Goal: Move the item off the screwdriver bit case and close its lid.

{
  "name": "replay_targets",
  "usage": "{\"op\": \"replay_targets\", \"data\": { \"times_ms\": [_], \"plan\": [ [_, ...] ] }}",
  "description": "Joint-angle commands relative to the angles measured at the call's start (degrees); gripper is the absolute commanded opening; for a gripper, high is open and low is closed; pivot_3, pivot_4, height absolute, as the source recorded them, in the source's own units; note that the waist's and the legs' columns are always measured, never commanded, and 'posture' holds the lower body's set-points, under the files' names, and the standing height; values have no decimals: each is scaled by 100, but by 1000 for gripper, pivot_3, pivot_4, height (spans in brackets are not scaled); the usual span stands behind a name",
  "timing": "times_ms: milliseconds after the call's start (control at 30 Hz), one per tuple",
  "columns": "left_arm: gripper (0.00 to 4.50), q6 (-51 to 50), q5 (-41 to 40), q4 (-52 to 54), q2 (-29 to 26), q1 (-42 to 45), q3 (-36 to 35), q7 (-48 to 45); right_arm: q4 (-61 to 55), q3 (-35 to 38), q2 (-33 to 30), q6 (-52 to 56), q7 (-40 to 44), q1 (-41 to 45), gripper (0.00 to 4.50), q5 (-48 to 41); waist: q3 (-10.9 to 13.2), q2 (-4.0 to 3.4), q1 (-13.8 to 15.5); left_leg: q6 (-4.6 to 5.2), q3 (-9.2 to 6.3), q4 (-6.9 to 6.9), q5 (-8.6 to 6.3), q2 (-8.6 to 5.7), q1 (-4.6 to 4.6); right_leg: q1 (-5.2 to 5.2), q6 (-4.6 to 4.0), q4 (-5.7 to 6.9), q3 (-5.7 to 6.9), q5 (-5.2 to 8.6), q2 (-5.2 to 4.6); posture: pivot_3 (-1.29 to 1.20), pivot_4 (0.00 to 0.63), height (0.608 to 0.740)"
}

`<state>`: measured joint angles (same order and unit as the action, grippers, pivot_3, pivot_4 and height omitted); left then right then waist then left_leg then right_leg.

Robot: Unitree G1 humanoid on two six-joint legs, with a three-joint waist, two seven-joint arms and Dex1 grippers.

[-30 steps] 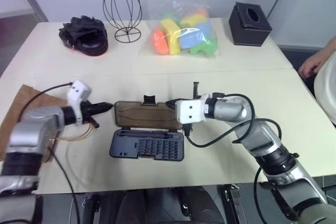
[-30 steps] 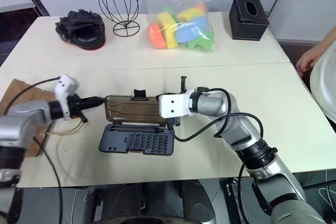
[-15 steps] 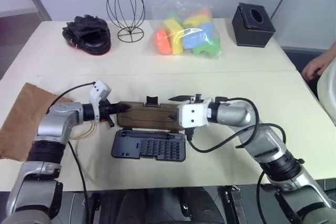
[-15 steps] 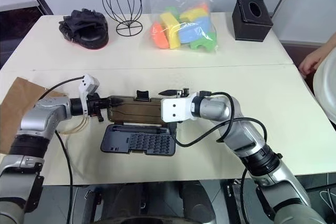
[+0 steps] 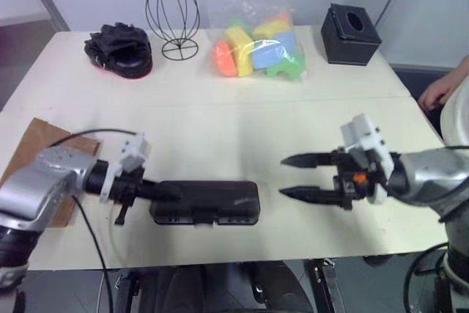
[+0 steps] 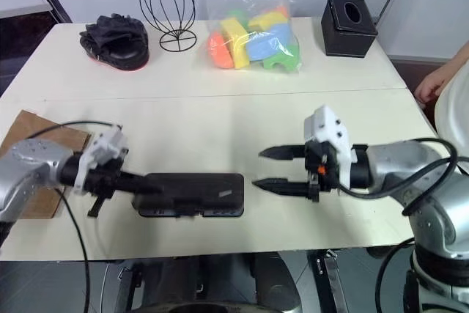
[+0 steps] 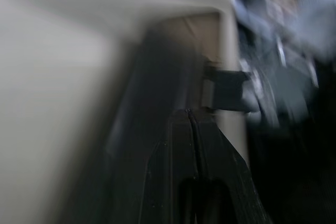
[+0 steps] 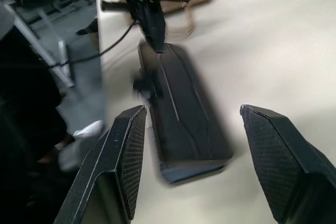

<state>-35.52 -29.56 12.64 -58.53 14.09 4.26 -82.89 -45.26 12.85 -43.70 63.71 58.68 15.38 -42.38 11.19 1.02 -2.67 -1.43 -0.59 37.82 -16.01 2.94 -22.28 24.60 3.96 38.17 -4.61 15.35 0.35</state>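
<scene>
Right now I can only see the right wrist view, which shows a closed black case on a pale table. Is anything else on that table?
Observer: Yes. A clear bag of colourful sponges lies at the far side.
Operator: Anything next to that?
Observer: A black tissue box stands to its right, apart from it.
Operator: Is anybody nearby?
Observer: A person's hand is at the table's right edge.
</scene>
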Motion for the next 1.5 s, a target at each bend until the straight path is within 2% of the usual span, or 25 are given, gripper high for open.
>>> {"op": "replay_targets", "data": {
  "times_ms": [33,100,200,233,333,367,600,767,1033,1233,1367,1467,1500],
  "plan": [
    [0,835,733,-617,100,225,250,193,-441,-615,30,-309,-527,-160,2941,209,2,5,15,-1,-1,3,0,0,-2,1,-5,0,1,2,1,0,150,737],
    [0,974,769,-1077,363,695,226,279,-506,-1153,5,-510,-797,-183,2941,505,1,9,45,-1,-1,22,1,-2,-9,-1,-3,-1,1,4,1,0,150,737],
    [0,834,753,-1696,741,1524,190,441,-544,-2025,-64,-980,-1027,-231,2134,1055,0,18,61,-4,-1,39,2,-6,-16,-5,0,-3,-2,1,-2,0,150,737],
    [0,845,769,-1897,853,1807,201,449,-531,-2297,10,-1086,-1113,-228,1614,1174,0,20,61,-3,0,39,2,-7,-18,-6,1,-4,-3,0,-3,0,150,737],
    [0,1190,1145,-2459,1142,2404,687,91,-309,-3797,330,-1617,-1414,-114,98,2047,-3,21,29,-3,0,36,2,-8,-24,-1,9,-6,-2,-2,-1,0,150,737],
    [0,1242,1225,-2547,1204,2471,809,-7,-246,-4089,377,-1726,-1483,-74,33,2264,-3,18,8,-3,0,32,2,-8,-22,-1,27,-4,-3,-7,-1,0,150,737],
    [0,1835,1758,-2959,1703,2549,1512,-426,331,-5414,825,-1883,-1912,438,33,3448,-4,16,17,5,-3,22,-3,-6,-28,14,27,1,-3,-6,5,0,150,737],
    [0,2078,2034,-3282,2075,2665,1700,-409,668,-5798,1101,-1868,-2089,662,33,3975,-5,19,36,5,-3,32,-3,-7,-31,9,28,-1,-3,-6,3,0,150,737],
    [0,1954,2080,-3149,2258,2598,1764,-555,853,-5849,1219,-1738,-2430,708,33,4675,-5,18,18,5,-5,32,-2,-7,-30,9,29,2,-2,-7,3,0,150,737],
    [0,1468,1866,-2319,2111,2095,1901,-862,1376,-5547,1398,-2014,-3107,666,33,5285,-6,19,0,6,-7,31,-2,-6,-24,8,28,8,-3,-6,5,0,150,737],
    [0,1359,1946,-2179,2240,1936,1906,-697,1484,-5452,1423,-2108,-3096,566,33,5243,-10,23,9,6,-8,31,-2,-6,-14,-2,28,9,-3,-6,6,0,150,737],
    [0,1593,2165,-2633,2388,2102,1777,-360,1180,-5223,1355,-2006,-2709,257,33,4703,-14,22,20,6,-8,31,-2,-6,-13,-4,28,9,-2,-6,5,0,150,737],
    [0,1717,2261,-2873,2435,2181,1722,-235,1043,-5106,1325,-1968,-2560,120,262,4488,-16,20,46,6,-8,31,-2,-7,-13,-5,28,8,-2,-6,5,0,150,737]
  ]
}}
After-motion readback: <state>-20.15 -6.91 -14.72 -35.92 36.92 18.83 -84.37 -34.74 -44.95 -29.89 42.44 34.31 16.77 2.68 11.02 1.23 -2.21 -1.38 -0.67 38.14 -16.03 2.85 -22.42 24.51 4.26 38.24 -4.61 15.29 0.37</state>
